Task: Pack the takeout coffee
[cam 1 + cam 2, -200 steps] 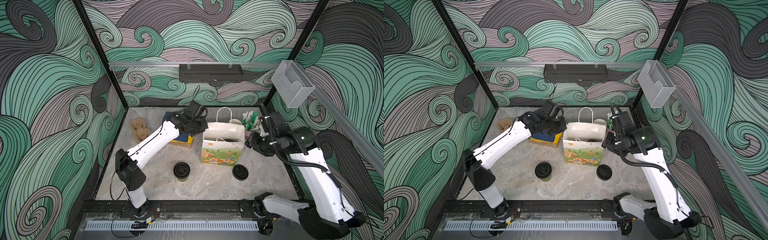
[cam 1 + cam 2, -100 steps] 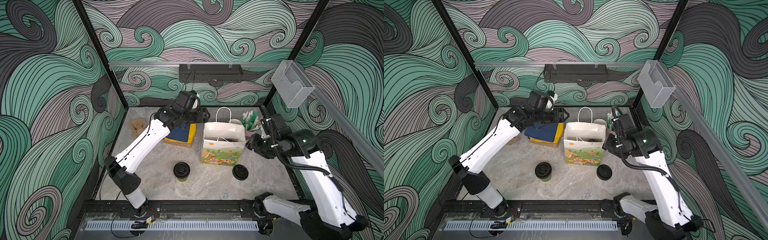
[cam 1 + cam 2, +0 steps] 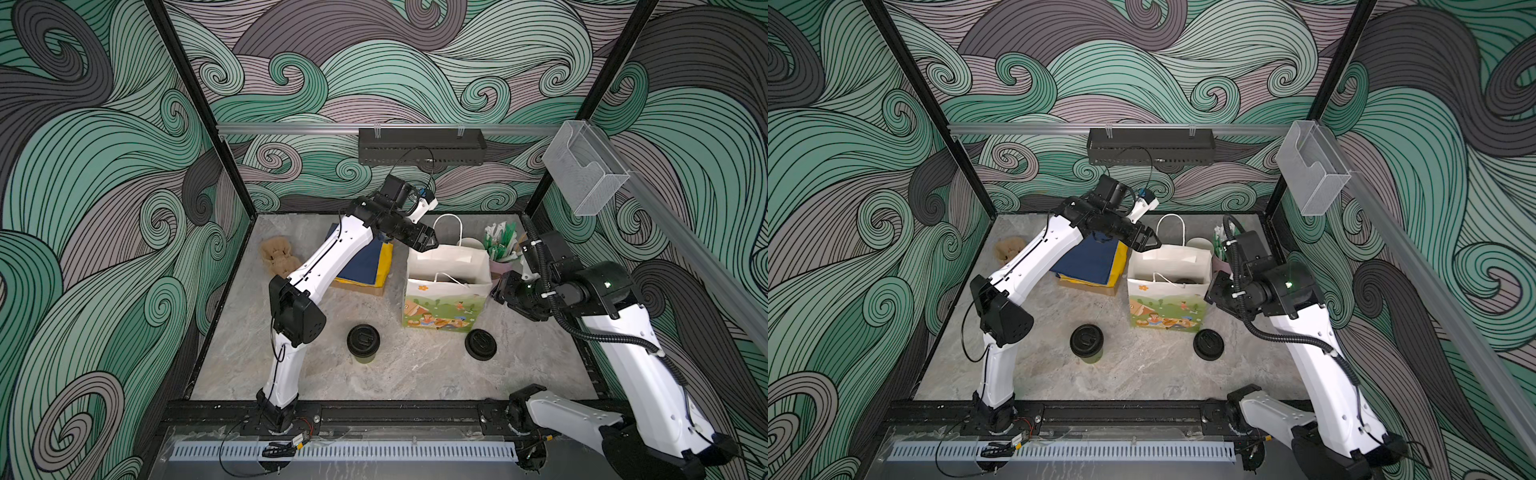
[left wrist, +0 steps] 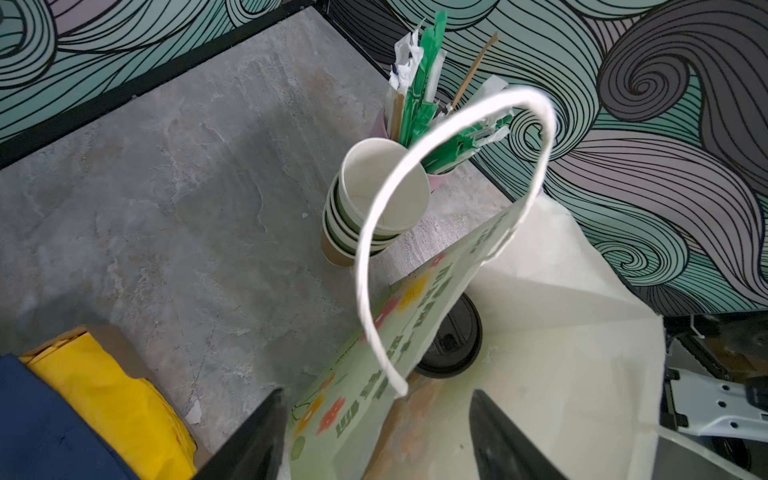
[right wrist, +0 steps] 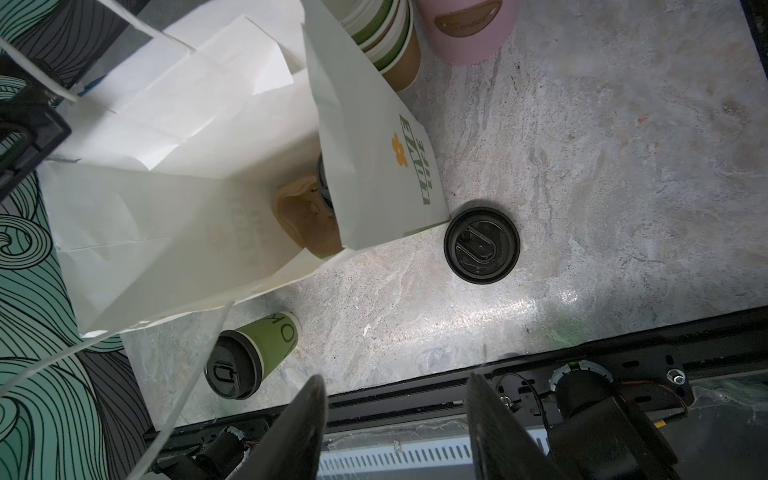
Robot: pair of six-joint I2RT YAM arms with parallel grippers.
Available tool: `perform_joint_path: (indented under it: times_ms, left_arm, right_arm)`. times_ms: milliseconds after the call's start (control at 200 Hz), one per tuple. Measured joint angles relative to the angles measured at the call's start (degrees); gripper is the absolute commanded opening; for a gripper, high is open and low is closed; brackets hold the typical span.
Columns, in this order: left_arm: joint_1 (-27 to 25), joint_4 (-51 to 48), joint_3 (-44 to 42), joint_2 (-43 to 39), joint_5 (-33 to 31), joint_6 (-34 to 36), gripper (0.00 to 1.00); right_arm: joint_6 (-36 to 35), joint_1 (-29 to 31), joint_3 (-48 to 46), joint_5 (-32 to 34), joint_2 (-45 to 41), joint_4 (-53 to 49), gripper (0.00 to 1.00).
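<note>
Cup (image 3: 363, 341) upright near the bench's (image 3: 415, 374) front edge, lid (image 5: 229, 372) up, long axis vertical.
Its side reads "OM", the bag (image 3: 440, 307) "LOVE LIFE"; left gripper (image 4: 377, 392) and right gripper (image 5: 395, 378) jaws spread.

I see teal-and-grey swirl walls (image 3: 395, 62), a grey marbled tabletop (image 3: 415, 374), a white bag (image 3: 440, 305) printed with a green cartoon meadow, an olive-green cup (image 5: 272, 343) with black lid (image 5: 228, 372), a pink holder (image 5: 465, 33), navy-and-yellow cloths (image 3: 363, 264).
</note>
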Motion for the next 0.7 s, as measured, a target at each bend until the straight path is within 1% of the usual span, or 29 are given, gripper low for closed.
perform_joint_path:
  times_ms: [225, 455, 580, 695]
  left_arm:
    - [0.17, 0.04, 2.34, 1.90, 4.66, 1.86, 0.52]
    - [0.17, -0.04, 2.36, 2.47, 7.37, 2.56, 0.42]
    - [0.17, -0.20, 2.36, 2.51, 7.67, 2.91, 0.39]
    - [0.17, -0.44, 2.25, 2.51, 7.74, 3.32, 0.33]
  right_arm:
    - [0.02, 0.00, -0.22, 0.02, -1.38, -0.31, 0.56]
    - [0.44, 0.00, -0.33, 0.04, -2.60, -0.37, 0.56]
    - [0.68, 0.00, -0.42, 0.04, -3.02, -0.37, 0.56]
    - [0.92, 0.00, -0.42, 0.07, -3.32, -0.39, 0.56]
